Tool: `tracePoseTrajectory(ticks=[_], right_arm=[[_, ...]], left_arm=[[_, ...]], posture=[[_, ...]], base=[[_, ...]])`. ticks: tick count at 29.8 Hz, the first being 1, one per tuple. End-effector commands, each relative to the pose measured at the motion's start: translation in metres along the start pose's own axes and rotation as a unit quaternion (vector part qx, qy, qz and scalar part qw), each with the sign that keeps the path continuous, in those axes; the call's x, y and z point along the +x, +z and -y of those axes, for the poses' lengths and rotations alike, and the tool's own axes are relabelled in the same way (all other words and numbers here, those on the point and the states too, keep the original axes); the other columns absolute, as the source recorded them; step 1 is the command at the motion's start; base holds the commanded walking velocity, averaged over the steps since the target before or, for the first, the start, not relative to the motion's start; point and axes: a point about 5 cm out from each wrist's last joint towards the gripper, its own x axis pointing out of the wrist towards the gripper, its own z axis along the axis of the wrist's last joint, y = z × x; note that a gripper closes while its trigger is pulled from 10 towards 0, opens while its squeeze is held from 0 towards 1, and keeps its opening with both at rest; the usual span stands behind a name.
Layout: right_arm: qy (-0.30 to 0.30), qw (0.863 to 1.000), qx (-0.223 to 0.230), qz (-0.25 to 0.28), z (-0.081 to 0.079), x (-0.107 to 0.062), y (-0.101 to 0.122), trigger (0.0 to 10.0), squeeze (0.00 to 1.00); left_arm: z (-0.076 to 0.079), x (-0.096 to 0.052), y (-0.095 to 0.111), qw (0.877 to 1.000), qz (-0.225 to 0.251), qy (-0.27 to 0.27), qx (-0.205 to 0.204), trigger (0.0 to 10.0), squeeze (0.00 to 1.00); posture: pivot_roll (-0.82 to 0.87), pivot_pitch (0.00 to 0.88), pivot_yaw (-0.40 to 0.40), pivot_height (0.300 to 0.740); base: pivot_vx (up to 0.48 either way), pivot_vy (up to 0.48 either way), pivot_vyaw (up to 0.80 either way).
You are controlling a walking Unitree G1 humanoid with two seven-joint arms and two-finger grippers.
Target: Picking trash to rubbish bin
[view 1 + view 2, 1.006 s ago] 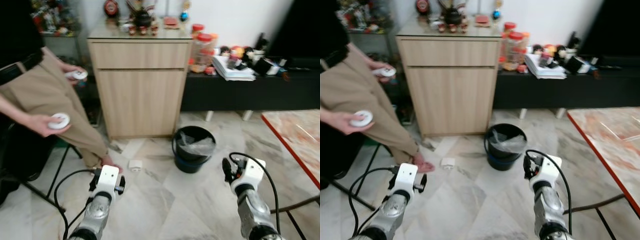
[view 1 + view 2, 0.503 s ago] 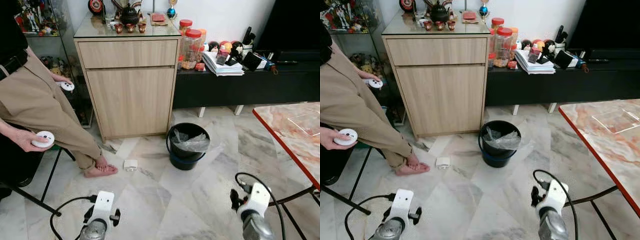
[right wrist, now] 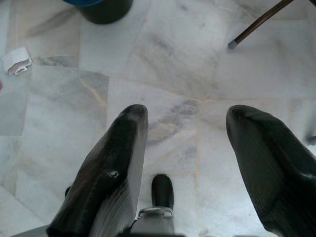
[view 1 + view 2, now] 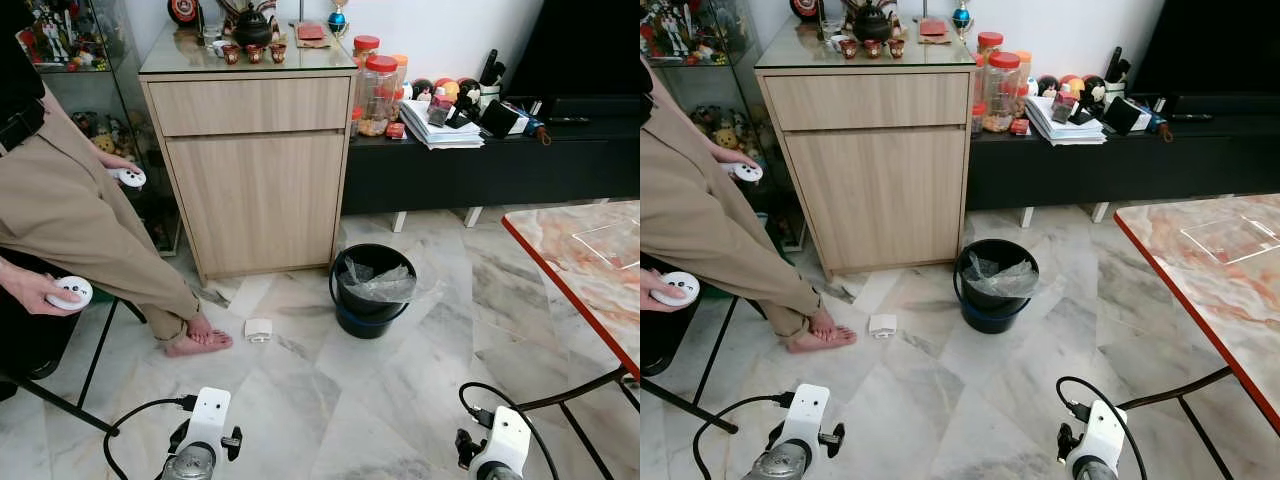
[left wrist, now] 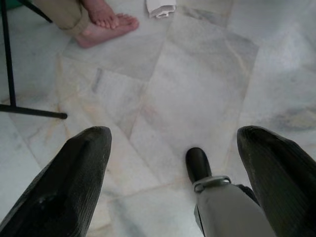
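**White scrap on the marble, bin close by**

The trash (image 4: 259,329) is a small, flat, white piece, roughly rectangular with a slightly crumpled edge, lying on the pale marble floor (image 4: 400,400). It sits just beside the bare foot (image 4: 200,342) of a seated person (image 4: 70,210) and in front of the wooden cabinet (image 4: 255,170), left of the bin.

The rubbish bin (image 4: 374,290) is a round black bucket with a blue band near its base, standing on the floor near the cabinet's right corner. A clear plastic liner (image 4: 380,284) is crumpled inside it.

The left gripper (image 5: 173,163) hangs high over bare floor, its two black fingers (image 5: 74,177) spread wide with nothing between them. The right gripper (image 3: 187,148) is likewise high, fingers (image 3: 113,173) wide apart over the marble
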Motion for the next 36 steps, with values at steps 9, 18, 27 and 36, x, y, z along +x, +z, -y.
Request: tracePoseTrajectory(ticks=[9,18,27,36], right_arm=[[-0.005,1.000,0.005,-0.004,0.001,0.000,0.000,10.0,0.00],[0.000,1.000,-0.005,-0.008,-0.002,0.000,-0.001,10.0,0.00],[-0.002,1.000,-0.009,-0.013,-0.001,0.000,-0.004,10.0,0.00],[-0.001,1.000,-0.008,-0.012,-0.001,0.000,-0.002,10.0,0.00]], left_arm=[[0.001,-0.003,-0.012,1.000,-0.025,0.006,-0.006,10.0,0.00],[0.000,-0.004,-0.016,1.000,-0.028,0.009,-0.008,10.0,0.00],[0.001,-0.004,-0.019,0.999,-0.037,0.011,-0.004,10.0,0.00],[0.001,-0.005,-0.020,0.999,-0.038,0.013,-0.006,10.0,0.00]], posture=[[0.14,0.000,-0.103,0.740],[0.15,0.000,-0.106,0.740],[0.15,0.000,-0.106,0.740],[0.16,0.000,-0.111,0.740]], base=[[0.000,0.000,-0.80],[0.000,0.000,-0.80],[0.000,0.000,-0.80],[0.000,0.000,-0.80]])
